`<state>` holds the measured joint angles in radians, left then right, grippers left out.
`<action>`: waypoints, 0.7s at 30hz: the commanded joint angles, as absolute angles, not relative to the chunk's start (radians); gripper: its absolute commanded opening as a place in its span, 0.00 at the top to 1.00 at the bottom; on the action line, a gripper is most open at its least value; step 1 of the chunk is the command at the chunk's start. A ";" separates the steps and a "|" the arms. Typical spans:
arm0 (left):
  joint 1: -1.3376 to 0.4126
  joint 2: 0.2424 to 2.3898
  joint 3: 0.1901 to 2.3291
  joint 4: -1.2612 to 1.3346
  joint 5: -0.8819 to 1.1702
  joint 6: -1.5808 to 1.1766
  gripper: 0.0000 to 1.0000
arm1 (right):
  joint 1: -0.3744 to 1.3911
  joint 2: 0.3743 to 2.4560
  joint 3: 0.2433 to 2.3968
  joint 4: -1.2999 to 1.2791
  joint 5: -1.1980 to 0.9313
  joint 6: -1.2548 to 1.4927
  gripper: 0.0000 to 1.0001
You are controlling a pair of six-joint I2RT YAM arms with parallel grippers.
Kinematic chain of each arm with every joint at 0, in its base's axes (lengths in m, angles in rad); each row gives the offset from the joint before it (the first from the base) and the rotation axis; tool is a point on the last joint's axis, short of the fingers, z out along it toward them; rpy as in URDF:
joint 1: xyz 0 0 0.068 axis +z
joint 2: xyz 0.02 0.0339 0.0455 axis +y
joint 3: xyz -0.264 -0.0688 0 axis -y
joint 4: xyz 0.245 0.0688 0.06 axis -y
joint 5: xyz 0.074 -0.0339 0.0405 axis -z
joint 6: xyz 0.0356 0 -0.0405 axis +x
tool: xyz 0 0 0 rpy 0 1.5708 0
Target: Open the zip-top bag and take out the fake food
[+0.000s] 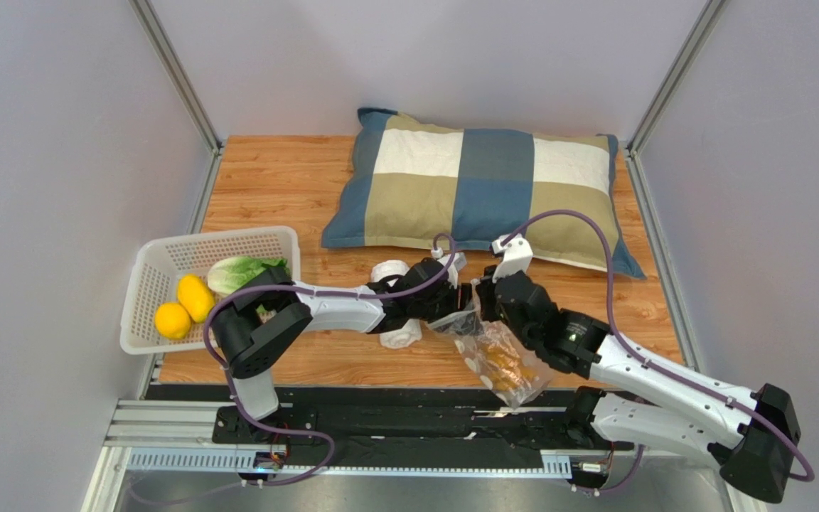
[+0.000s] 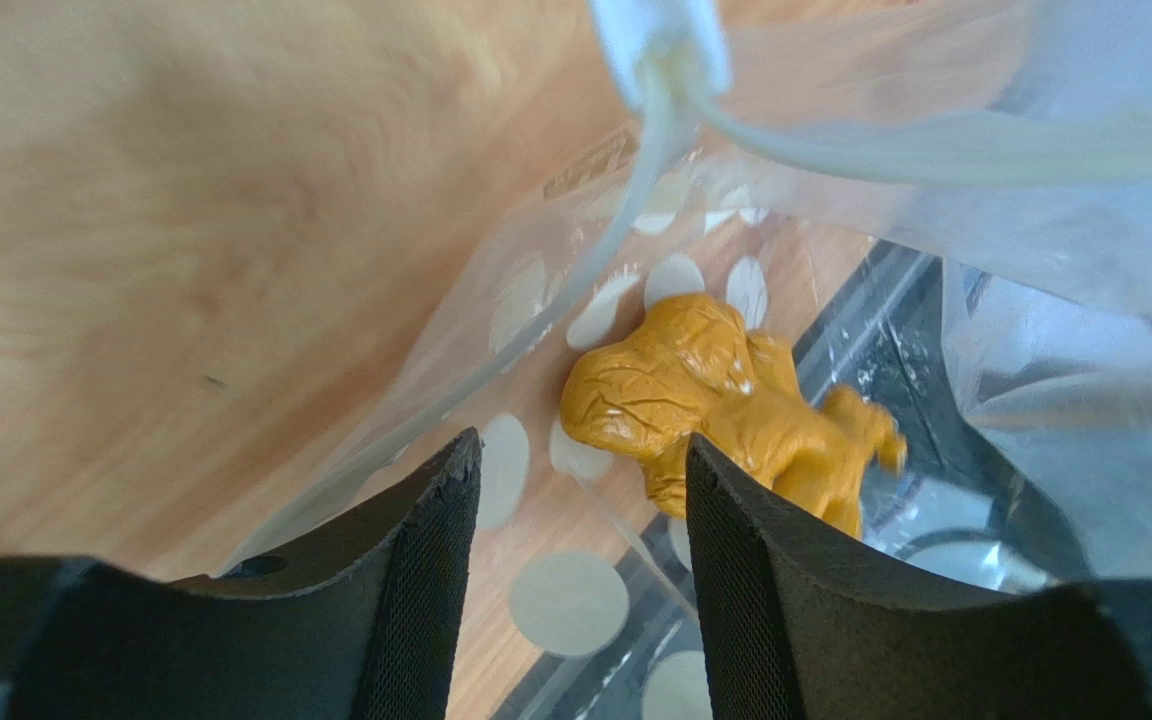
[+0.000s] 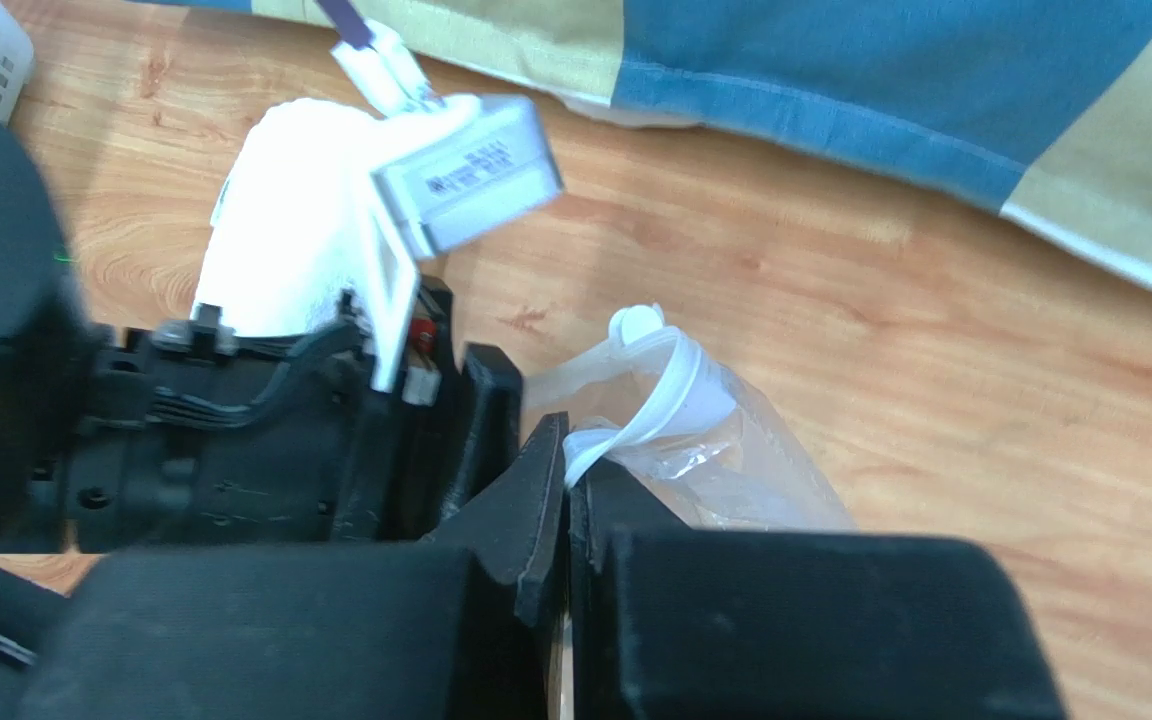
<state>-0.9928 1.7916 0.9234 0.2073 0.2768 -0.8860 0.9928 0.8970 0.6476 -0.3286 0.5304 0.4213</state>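
Bag (image 1: pixel 485 357): clear plastic with pale round dots, lying crumpled on the counter (image 1: pixel 275 181) near its front edge, between the two arms, with its lower end over the black rail in front.
Bag mouth: the white zip strip curls up out of the right gripper. In the left wrist view the film spreads apart below the strip, so the inside shows.
Inside the bag: one lumpy golden-brown piece of fake food (image 2: pixel 687 398), resting on the bottom film.
Left gripper (image 2: pixel 579 447): fingers apart, nothing clamped between them, pointing into the bag's mouth just above the brown piece.
Right gripper (image 3: pixel 575 458): fingers pressed together on the bag's rim at the zip strip, right beside the left gripper.
Basket (image 1: pixel 211 235): white plastic mesh, at the counter's left edge, well apart from the bag.
Cabbage (image 1: pixel 238 272): green and white, lying in the basket's right part, partly hidden by the left arm.
Lemons (image 1: pixel 195 297): two yellow ones side by side in the basket, touching each other.
Towel (image 1: pixel 390 272): white roll, lying under the left arm's wrist, near the bag.
Pillow (image 1: pixel 478 187): blue, tan and white checks, lying flat at the back of the counter.
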 commanded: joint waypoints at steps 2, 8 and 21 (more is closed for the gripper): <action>-0.966 1.762 0.956 0.244 0.241 -0.902 0.43 | 0.899 0.989 0.782 -0.236 0.238 0.219 1.00; -0.965 1.827 0.996 0.247 0.299 -0.911 0.37 | 0.931 1.042 0.773 -0.272 0.126 0.328 1.00; -0.956 1.839 0.992 0.264 0.252 -0.910 0.30 | 0.931 0.787 0.617 -0.431 0.247 0.620 0.65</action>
